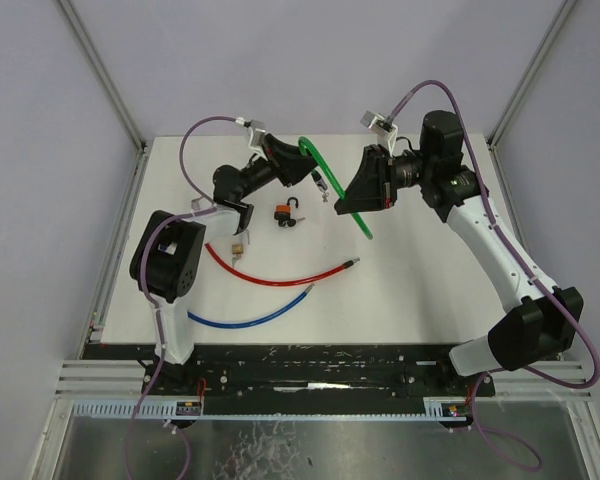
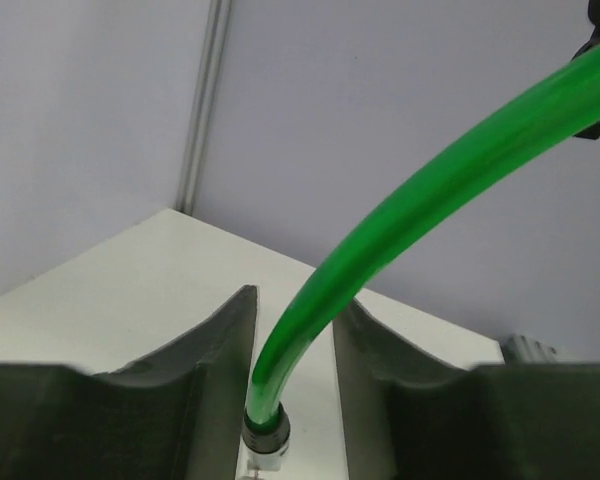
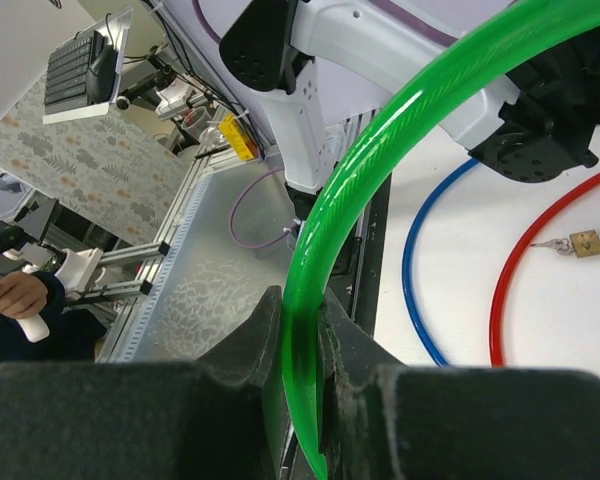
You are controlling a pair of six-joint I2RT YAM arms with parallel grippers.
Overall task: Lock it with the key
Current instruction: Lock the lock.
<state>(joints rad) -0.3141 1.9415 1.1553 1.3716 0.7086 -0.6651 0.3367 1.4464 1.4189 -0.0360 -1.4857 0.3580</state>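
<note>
here, right end effector point(image 3: 300, 312) clamps green cable point(image 3: 380, 140); left end effector point(image 2: 294, 305) straddles it.

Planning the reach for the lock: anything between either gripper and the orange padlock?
Nothing on the table between them in the top view. But the green cable occupies both: the right gripper is clamped on it, its end sits between the left gripper's fingers. The orange padlock lies untouched.
</note>
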